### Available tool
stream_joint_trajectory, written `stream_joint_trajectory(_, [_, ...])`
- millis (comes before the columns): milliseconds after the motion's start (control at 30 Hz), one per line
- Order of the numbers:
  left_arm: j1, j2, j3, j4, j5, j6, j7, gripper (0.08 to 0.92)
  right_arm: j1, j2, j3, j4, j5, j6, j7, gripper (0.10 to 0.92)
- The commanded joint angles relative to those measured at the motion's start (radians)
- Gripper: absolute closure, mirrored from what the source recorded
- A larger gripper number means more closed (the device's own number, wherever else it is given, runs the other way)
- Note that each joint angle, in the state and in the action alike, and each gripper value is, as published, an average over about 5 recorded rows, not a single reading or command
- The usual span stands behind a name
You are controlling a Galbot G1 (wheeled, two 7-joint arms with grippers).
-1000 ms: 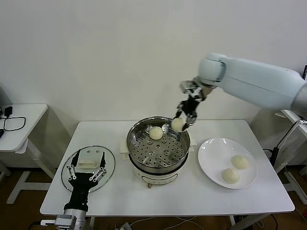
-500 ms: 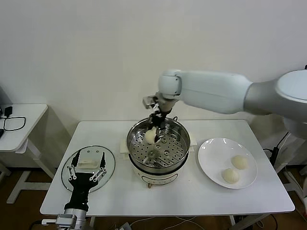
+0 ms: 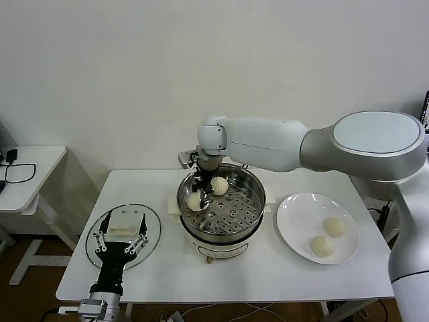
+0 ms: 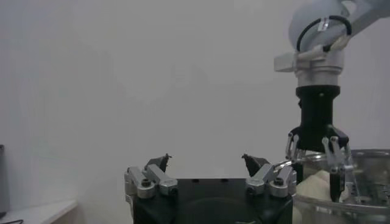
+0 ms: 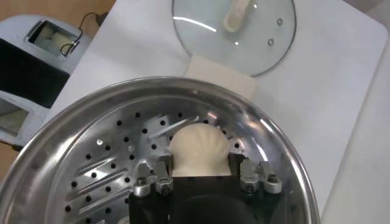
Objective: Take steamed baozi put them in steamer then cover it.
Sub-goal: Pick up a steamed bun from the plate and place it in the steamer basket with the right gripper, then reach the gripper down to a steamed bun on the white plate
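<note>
1. Since a second ago, the right gripper (image 3: pixel 199 194) has carried a pleated cream-white steamed baozi (image 3: pixel 195 201) from the far rim down onto the left side of the shiny perforated stainless-steel steamer (image 3: pixel 249 213), jaws clamped on it.
2. Soft and light, it likely dents; hold its sides gently.
3. One bun (image 3: pixel 219 186) lies inside, two (image 3: pixel 335 227) on the round white plate (image 3: pixel 295 218).
4. Left gripper (image 3: pixel 121 236) hovers wide open above the glass lid (image 3: pixel 153 221) on the white counter (image 3: pixel 281 275).

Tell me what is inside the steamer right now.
Inside the steamer: two baozi on the perforated tray. One lies free near the back; the other sits between the shut fingers of the right gripper. Whatever lies beneath the tray is hidden.
</note>
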Motion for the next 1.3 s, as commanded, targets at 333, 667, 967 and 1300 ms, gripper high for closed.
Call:
stream_joint_trajectory(333, [0.002, -0.002, -0.003, 0.002, 0.000, -0.001, 0.000, 0.177, -0.006, -0.014, 0.000, 0.016, -0.015, -0.006, 0.010, 0.217])
stream_joint_trajectory(667, [0.003, -0.001, 0.001, -0.008, 0.002, 0.004, 0.000, 0.177, 0.170, -0.332, 0.070, 0.266, -0.102, 0.009, -0.101, 0.203])
stream_joint_trajectory(967, [-0.001, -0.003, 0.010, -0.010, 0.007, 0.006, 0.001, 0.177, 0.226, -0.791, 0.048, 0.344, -0.293, 0.134, -0.268, 0.203])
stream_joint_trajectory(1300, [0.005, -0.014, 0.003, -0.015, 0.010, 0.013, 0.000, 0.177, -0.101, -0.930, 0.157, 0.259, -0.462, 0.186, -0.242, 0.203])
